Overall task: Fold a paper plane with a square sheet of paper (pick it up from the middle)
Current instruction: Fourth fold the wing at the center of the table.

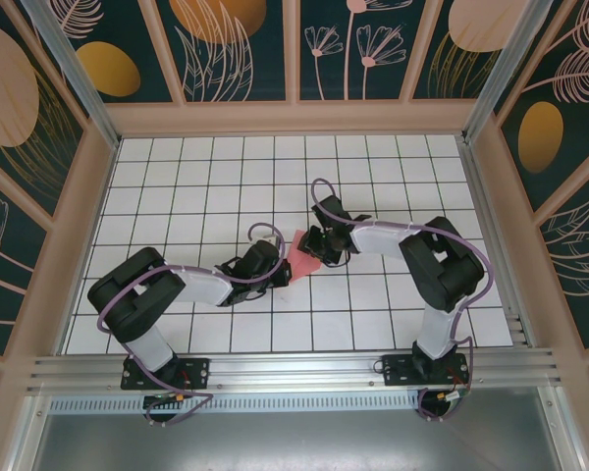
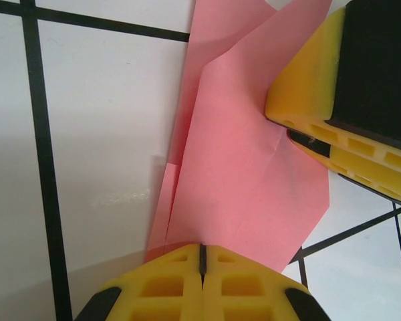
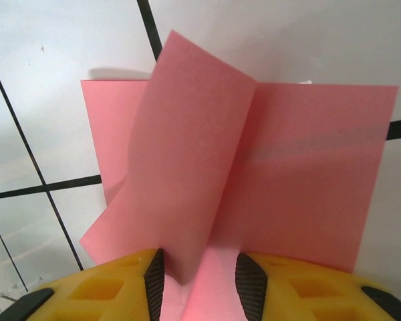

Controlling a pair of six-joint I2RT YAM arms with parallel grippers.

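Note:
The pink sheet of paper [image 1: 299, 259], folded into overlapping layers, lies on the white grid table [image 1: 206, 177] between my two grippers. My left gripper [image 1: 281, 271] is at its near-left end. In the left wrist view, the yellow fingertips of my left gripper [image 2: 202, 253] are pressed together on the edge of the paper [image 2: 247, 167]. My right gripper [image 1: 320, 247] is at the far-right end. In the right wrist view my right gripper [image 3: 199, 277] stands open over the paper [image 3: 314, 174]. A raised flap [image 3: 187, 167] leans against its left pad.
Both black arms reach in from the near edge and meet at mid-table. Patterned walls [image 1: 59, 226] enclose the table on three sides. The right gripper's yellow fingers [image 2: 314, 87] sit close to the left gripper across the paper.

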